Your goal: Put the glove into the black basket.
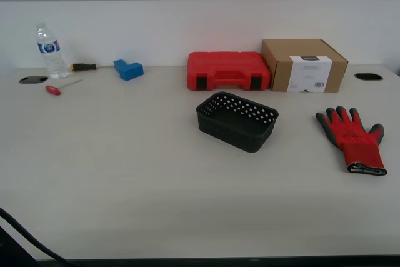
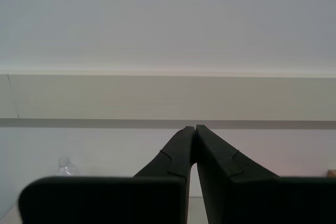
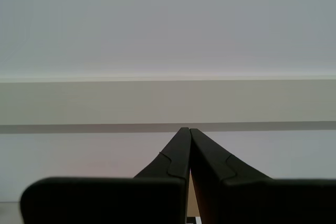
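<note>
Glove [image 1: 352, 138] lay flat on desk [image 1: 125, 173], well apart from black basket [image 1: 237, 120]. My first end effector [image 3: 186, 129] and my second end effector [image 2: 195, 127] were closed, empty, aimed at wall.

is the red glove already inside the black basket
No, the red fabric glove with grey fingers lies flat on the table, apart from the perforated black plastic basket, towards the exterior view's right.
</note>
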`<state>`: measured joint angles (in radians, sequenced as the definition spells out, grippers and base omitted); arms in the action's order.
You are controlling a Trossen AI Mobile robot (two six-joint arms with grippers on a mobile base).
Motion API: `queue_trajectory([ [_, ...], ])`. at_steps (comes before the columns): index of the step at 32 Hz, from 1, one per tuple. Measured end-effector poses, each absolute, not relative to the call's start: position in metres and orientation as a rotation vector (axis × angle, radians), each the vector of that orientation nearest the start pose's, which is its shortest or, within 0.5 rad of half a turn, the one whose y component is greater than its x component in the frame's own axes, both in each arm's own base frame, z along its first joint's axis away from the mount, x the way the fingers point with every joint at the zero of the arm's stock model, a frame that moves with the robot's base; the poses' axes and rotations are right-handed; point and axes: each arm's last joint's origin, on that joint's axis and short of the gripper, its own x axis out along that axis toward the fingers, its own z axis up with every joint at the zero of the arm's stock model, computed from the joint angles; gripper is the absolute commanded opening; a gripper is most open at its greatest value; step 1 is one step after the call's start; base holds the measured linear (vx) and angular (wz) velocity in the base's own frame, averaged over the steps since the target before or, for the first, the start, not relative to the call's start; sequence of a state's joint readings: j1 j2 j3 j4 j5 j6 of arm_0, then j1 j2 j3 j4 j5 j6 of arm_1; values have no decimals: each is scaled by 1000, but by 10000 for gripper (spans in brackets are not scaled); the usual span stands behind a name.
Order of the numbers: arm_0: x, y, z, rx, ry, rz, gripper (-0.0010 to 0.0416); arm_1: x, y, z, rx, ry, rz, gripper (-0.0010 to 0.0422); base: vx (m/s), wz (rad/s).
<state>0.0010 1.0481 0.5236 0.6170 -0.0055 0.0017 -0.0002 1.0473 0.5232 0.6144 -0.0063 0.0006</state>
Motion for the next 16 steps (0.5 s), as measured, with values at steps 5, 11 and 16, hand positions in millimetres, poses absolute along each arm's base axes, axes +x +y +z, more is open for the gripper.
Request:
queue_trajectory([
  [5,227,0,270,1,-93,6,1,226,0,270,0,-91,6,0,0,0],
  [11,227,0,270,1,-93,6,1,226,0,270,0,-91,6,0,0,0],
  [16,227,0,270,2,-93,7,1,226,0,270,0,-91,6,0,0,0],
])
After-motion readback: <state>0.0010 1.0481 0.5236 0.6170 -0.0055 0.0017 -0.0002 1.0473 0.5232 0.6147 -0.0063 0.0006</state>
